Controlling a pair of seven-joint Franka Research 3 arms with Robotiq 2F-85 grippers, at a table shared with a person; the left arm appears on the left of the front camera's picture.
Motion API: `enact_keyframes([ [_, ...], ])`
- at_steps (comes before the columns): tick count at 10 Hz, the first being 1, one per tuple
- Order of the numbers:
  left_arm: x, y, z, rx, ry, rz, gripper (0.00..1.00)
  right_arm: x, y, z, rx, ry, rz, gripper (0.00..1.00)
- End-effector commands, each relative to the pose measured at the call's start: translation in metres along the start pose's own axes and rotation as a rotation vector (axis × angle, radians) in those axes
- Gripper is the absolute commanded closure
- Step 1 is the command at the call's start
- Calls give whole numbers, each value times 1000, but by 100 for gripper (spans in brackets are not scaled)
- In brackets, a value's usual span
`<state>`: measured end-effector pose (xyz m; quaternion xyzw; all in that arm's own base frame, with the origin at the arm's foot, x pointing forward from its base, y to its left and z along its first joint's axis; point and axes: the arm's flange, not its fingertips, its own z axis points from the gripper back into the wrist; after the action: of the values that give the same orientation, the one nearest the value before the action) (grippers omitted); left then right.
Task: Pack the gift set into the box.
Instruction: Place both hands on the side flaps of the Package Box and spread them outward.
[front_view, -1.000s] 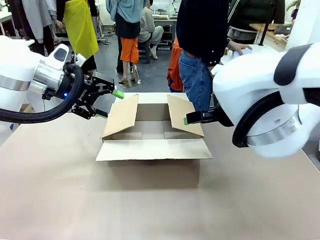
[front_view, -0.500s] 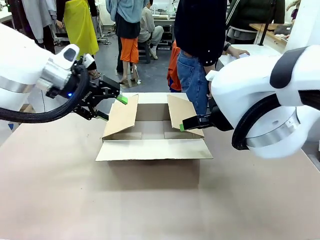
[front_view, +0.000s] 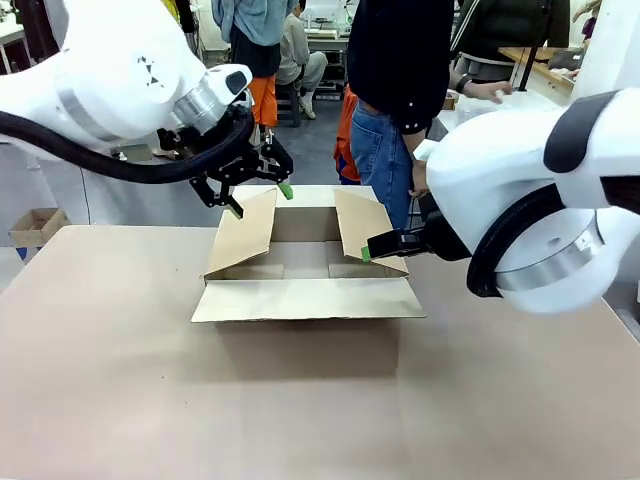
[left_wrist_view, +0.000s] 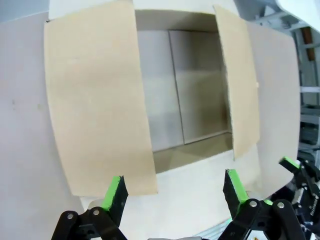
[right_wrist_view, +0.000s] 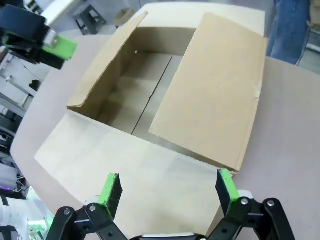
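Open box (front_view: 305, 298) at the middle of the bench (front_view: 100, 390)
Its front flap lies flat outward, both side flaps lean up, and the bottom panels show. The left claw (front_view: 262, 201), spread wide and holding nothing, hovers at the box's 10 o'clock above the left flap. The right claw (front_view: 368, 250), equally wide, sits at 3 o'clock, close beside the right flap

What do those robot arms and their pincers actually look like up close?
The left arm and right arm are fat, rounded white tubes with silver joint rings. A thick black cable loops under the left one, which bears small black triangle marks. The left pincer and right pincer are black, two-fingered, with bright green pads.
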<state>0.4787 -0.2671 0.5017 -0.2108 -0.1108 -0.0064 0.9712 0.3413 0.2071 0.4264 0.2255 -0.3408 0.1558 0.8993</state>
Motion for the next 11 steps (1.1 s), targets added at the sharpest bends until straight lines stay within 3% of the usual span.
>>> enact_keyframes([
  [1, 14, -9, -1, 36, 5, 37, 0, 34, -6, 6, 16, -23, 24, 0],
  [3, 20, -11, -11, 96, -15, 58, 0, 53, -18, -5, 8, -44, 23, 0],
  [4, 23, -14, -18, 124, -10, 62, 0, 27, -7, 7, 0, -29, 10, 0],
  [8, 46, -20, -55, 260, 35, 132, 0, 27, -7, 7, 0, -29, 10, 0],
  [11, 56, -20, -86, 477, 22, 122, 0, 27, -7, 7, 0, -29, 10, 0],
])
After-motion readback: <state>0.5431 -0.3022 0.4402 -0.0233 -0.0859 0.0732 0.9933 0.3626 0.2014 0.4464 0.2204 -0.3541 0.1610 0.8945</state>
